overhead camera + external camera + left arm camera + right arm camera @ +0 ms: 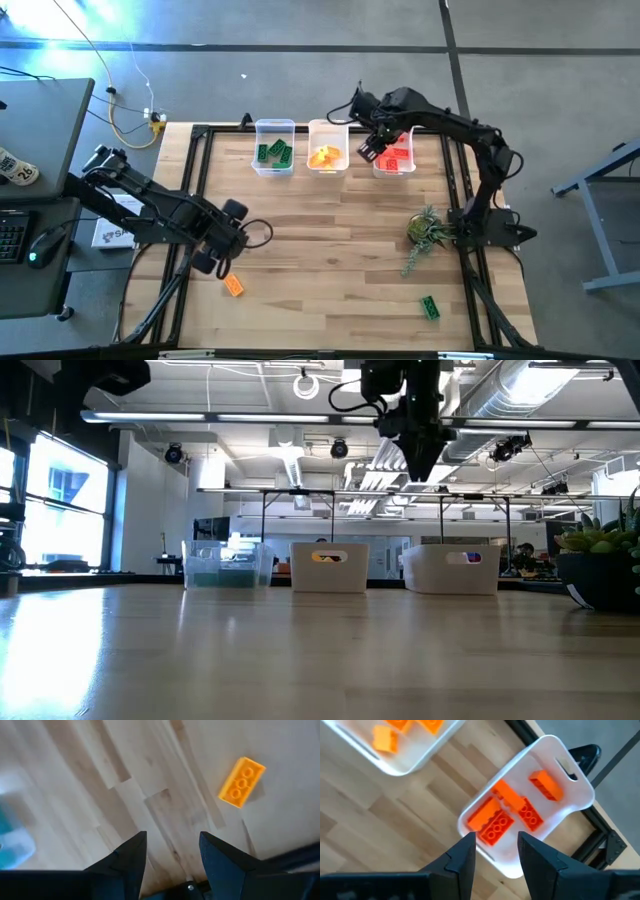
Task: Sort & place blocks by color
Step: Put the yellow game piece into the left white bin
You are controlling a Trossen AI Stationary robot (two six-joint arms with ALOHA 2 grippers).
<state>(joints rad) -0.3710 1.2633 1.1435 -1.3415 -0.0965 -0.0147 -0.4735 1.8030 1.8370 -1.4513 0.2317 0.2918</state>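
High view. We see three bins in a row at the table's far edge, one per colour, so that sorting needs only a choice of bin: the green bin, the yellow-orange bin and the red bin, each already holding blocks. Two blocks remain loose on the wood: an orange block near the front left and a green block near the front right. The left gripper hangs just beside the orange block, which we judge to be its next pick. The right gripper is over the near edge of the red bin. A small plant stands by the right arm's base. A white sheet off the table's left edge bears print too small for us to read.

Low view. The bins stand in line at the far edge; the right gripper hangs above them. No label is legible.

Left wrist view. The left fingers stand apart with nothing between them; the orange block lies hollow underside up on the wood, apart from them.

Right wrist view. The right fingers are parted and empty above the red bin, where several red-orange blocks lie loosely piled.
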